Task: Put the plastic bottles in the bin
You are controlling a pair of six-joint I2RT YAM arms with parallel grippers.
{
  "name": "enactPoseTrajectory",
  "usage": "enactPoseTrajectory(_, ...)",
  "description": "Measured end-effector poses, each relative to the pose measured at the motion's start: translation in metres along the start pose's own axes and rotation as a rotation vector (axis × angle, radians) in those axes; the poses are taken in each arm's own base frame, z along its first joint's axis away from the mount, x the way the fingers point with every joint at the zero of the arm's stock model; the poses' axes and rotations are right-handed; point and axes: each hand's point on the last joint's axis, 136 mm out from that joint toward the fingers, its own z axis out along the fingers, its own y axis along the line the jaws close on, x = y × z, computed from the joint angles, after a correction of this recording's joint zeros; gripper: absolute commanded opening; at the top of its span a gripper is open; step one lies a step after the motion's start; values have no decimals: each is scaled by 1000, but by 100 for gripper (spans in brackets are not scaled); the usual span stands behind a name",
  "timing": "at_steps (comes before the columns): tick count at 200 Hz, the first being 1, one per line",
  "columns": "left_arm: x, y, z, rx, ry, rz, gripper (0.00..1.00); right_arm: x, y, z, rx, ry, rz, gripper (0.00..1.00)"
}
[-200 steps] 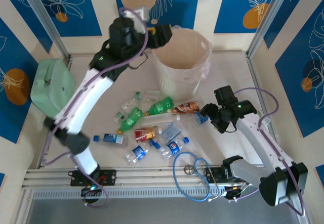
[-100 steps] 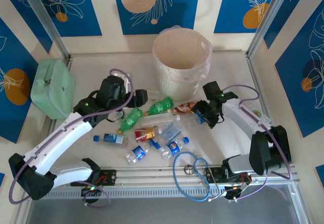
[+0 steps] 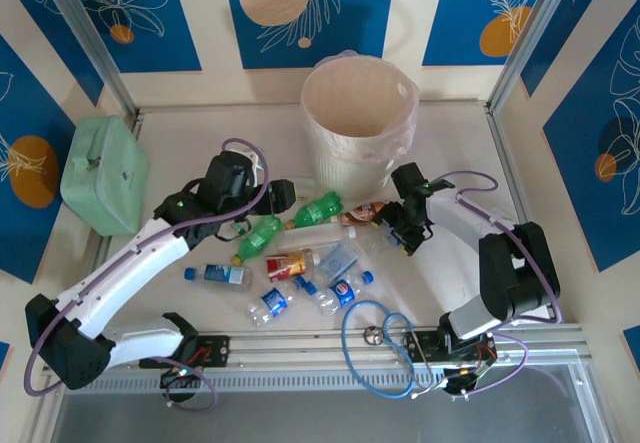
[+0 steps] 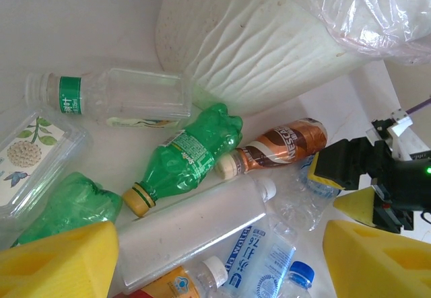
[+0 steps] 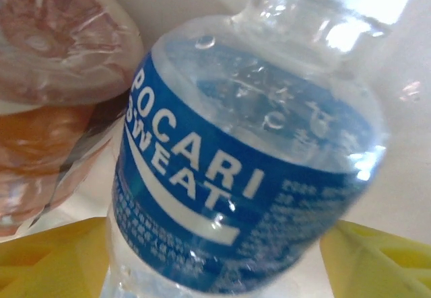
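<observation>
Plastic bottles lie in a heap in front of the bin (image 3: 352, 163): two green ones (image 3: 318, 208) (image 3: 262, 233), a brown one (image 3: 365, 213), an orange-red one (image 3: 285, 263) and several blue-labelled ones (image 3: 345, 288). My left gripper (image 3: 285, 191) hangs open over the heap's far side. Below its yellow fingers (image 4: 60, 264) are a frosted bottle (image 4: 195, 231) and a blue-labelled bottle (image 4: 262, 264). My right gripper (image 3: 402, 228) is open, one finger on each side of a clear bottle with a blue label (image 5: 249, 170), which lies on the table beside the brown bottle (image 5: 47, 76).
A mint-green case (image 3: 103, 173) sits at the far left. A blue cable (image 3: 385, 338) loops near the front rail. A clear plastic tray (image 4: 34, 157) and a capless clear bottle (image 4: 121, 96) lie close to the bin wall (image 4: 256, 49). Aluminium posts frame the table.
The left arm swung down from beside the bin's rim to the bottle heap. The right gripper came down onto the blue-labelled bottle next to the brown one.
</observation>
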Motion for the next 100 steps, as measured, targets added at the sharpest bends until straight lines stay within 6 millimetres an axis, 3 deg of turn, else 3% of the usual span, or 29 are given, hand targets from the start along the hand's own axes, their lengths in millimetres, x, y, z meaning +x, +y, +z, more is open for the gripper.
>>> enactPoseTrajectory(100,0,0,0,-1,0,-5,78,-6,-4,15,10,16,22,66)
